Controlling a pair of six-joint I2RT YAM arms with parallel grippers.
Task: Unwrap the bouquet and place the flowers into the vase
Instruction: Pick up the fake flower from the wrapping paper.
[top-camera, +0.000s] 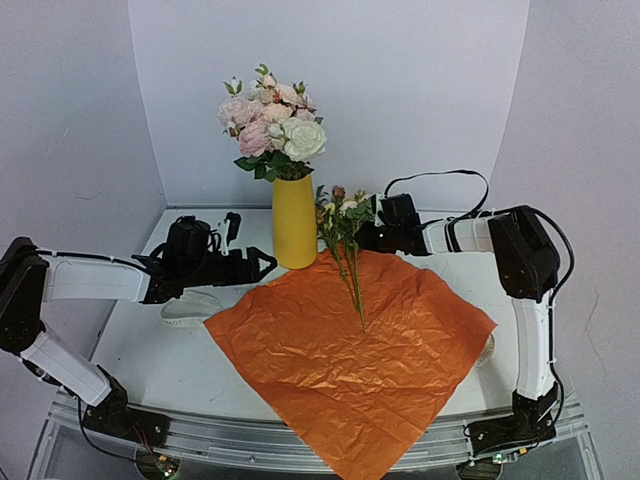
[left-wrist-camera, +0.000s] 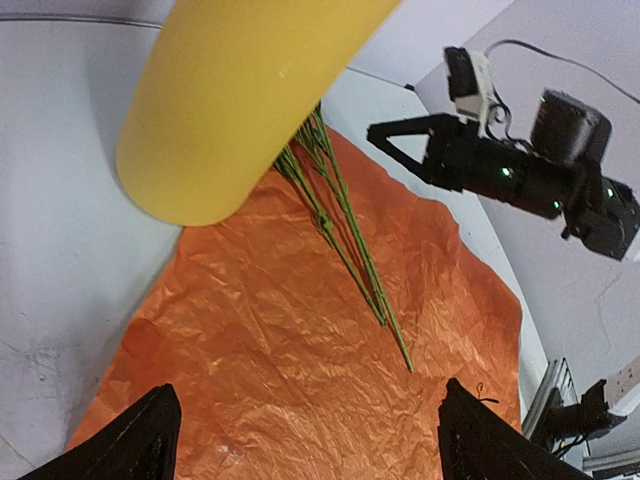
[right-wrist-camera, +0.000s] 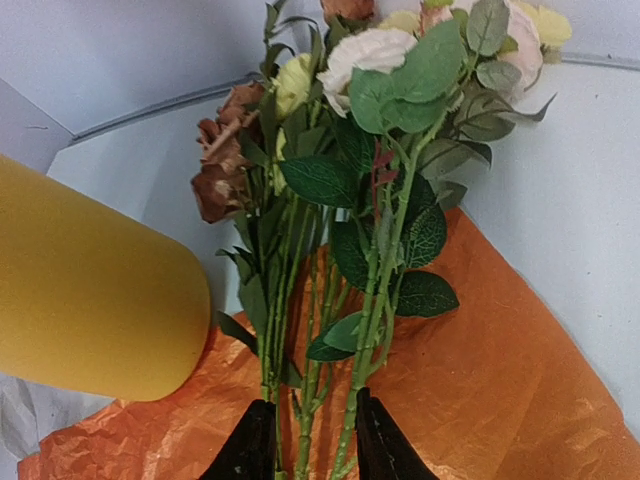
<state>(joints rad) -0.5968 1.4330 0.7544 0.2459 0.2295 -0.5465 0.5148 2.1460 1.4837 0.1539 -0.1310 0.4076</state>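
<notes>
Straddling the flowers (right-wrist-camera: 345, 250) at the lower middle of its wrist view, the right gripper (right-wrist-camera: 312, 445) stood partly open around their stems over the orange paper (top-camera: 340, 370), just right of the yellow vase (top-camera: 294, 225); the left gripper (left-wrist-camera: 307, 400) stood open.

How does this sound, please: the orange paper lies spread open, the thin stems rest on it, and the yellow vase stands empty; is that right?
Not quite: the yellow vase is not empty; it holds a bunch of white and pink roses, as the top view shows. The orange paper does lie spread open with the thin stems resting on it.
</notes>
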